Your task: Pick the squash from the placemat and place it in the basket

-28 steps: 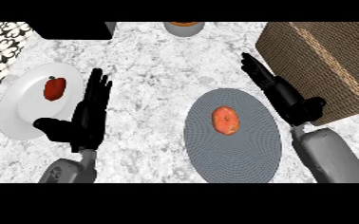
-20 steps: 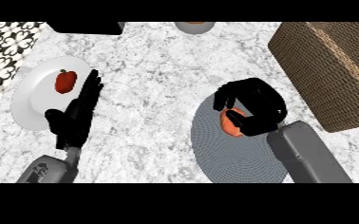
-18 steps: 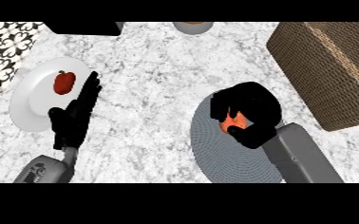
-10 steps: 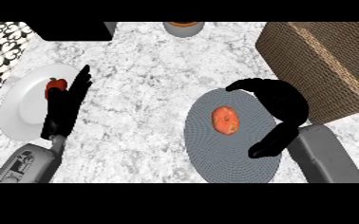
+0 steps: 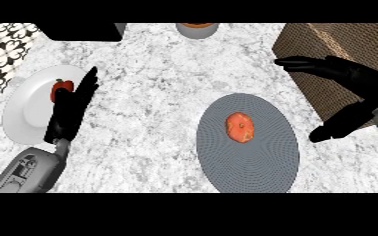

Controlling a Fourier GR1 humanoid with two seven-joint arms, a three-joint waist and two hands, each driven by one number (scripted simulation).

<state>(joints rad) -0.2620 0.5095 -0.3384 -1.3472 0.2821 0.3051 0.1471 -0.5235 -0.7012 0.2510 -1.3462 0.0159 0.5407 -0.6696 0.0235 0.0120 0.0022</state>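
Head view: orange, oval squash (image 5: 239,127) lies flat on grey placemat (image 5: 251,169).

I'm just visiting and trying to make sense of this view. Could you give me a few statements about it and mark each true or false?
1. The squash lies on the grey placemat. True.
2. The right hand holds the squash. False: it is open, off to the right, holding nothing.
3. A red vegetable sits on the white plate. True.
4. The squash is in the basket. False: it is on the placemat.
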